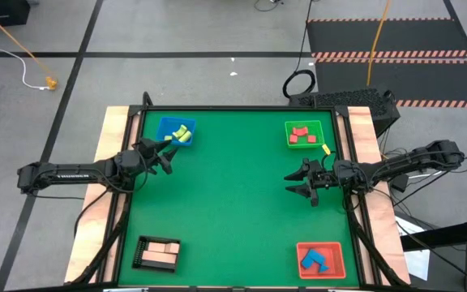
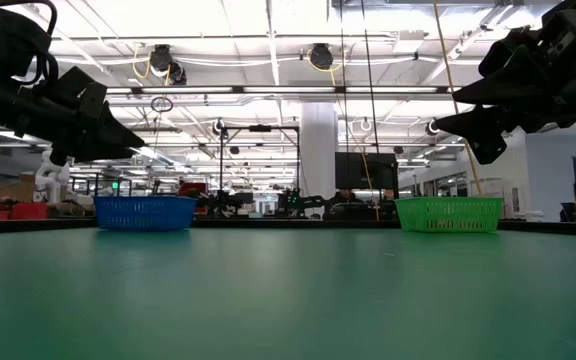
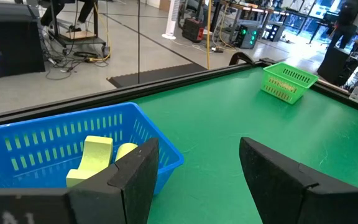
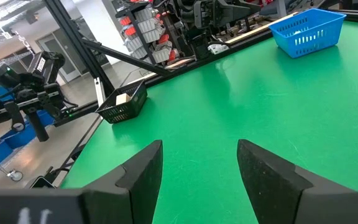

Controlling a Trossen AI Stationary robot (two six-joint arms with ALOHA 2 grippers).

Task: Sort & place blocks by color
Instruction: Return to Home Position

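Yellow-green blocks (image 1: pixel 183 134) lie in the blue tray (image 1: pixel 165 126) at the far left, and they also show in the left wrist view as blocks (image 3: pixel 95 158). Red blocks (image 1: pixel 301 135) lie in the green tray (image 1: pixel 315 126) at the far right. Cream blocks (image 1: pixel 160 255) fill the black tray (image 1: pixel 141 253) at the near left. Blue blocks (image 1: pixel 317 260) lie in the red tray (image 1: pixel 336 254) at the near right. My left gripper (image 1: pixel 162 156) (image 3: pixel 194 177) hovers open just beside the blue tray. My right gripper (image 1: pixel 291 184) (image 4: pixel 199 168) hovers open over bare table, nearer than the green tray.
One small yellow tag is on my right arm's cable, by the table's right rim. The green mat (image 1: pixel 233 211) stretches between the four corner trays. A raised black frame (image 1: pixel 242 109) borders the table.
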